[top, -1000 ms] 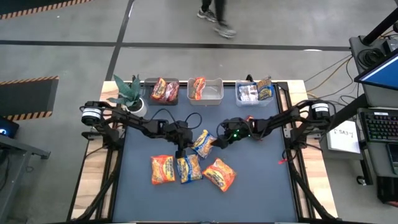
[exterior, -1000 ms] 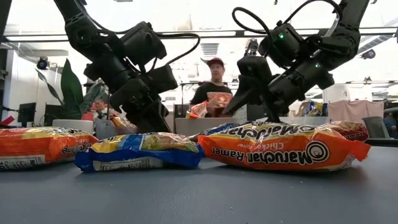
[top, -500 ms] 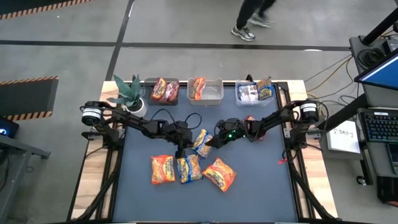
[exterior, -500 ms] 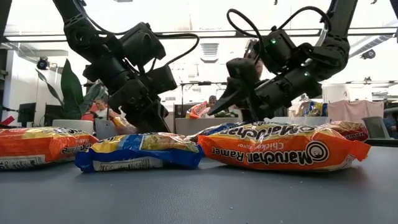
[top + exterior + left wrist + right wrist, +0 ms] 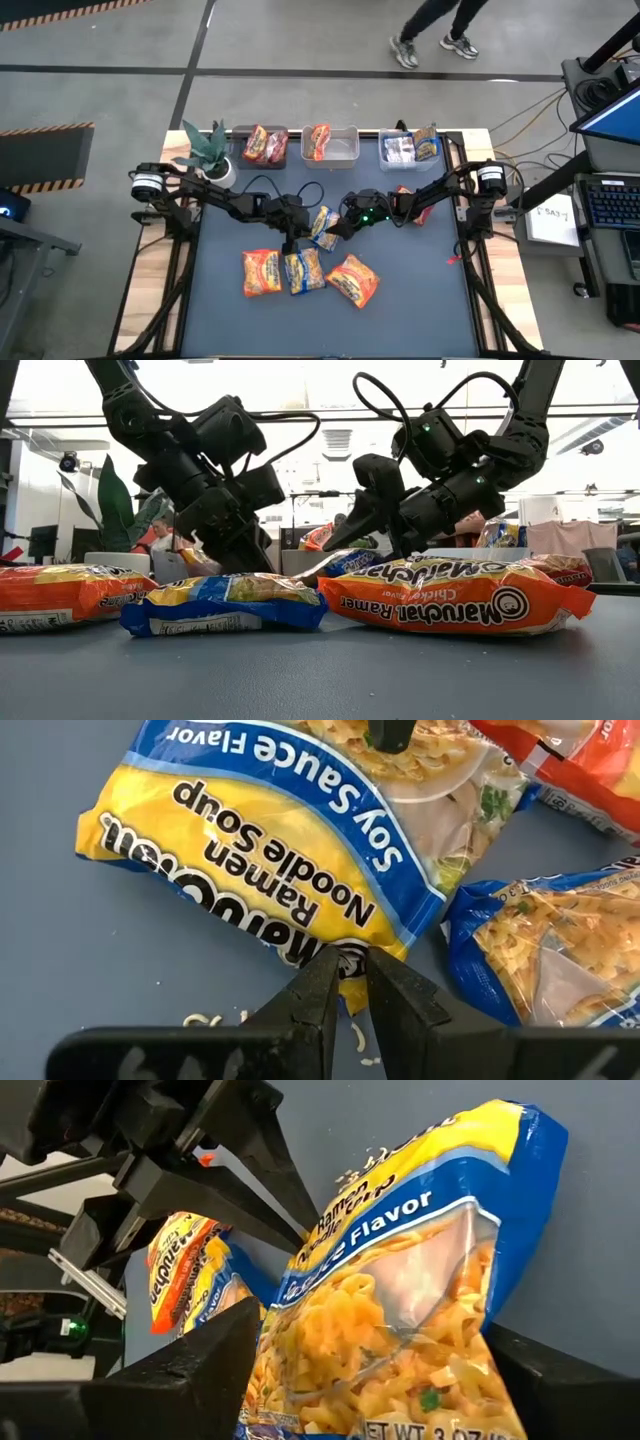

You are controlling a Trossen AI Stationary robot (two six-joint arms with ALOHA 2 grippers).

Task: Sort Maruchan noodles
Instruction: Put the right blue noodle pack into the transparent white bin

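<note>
Right now the blue-and-yellow soy-sauce packet (image 5: 323, 228) lies at mid-bench between both hands, its long axis running from the left hand (image 5: 350, 982), pinched narrow on one corner, to the right hand (image 5: 337, 229), whose wide fingers straddle the opposite end.

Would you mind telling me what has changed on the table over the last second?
The right gripper has moved left toward the left arm and now has its fingers on either side of the blue-and-yellow packet, which the left gripper keeps pinched by one corner. A person has walked on along the floor beyond the table. The three packets in front and the bins' contents have not moved.
</note>
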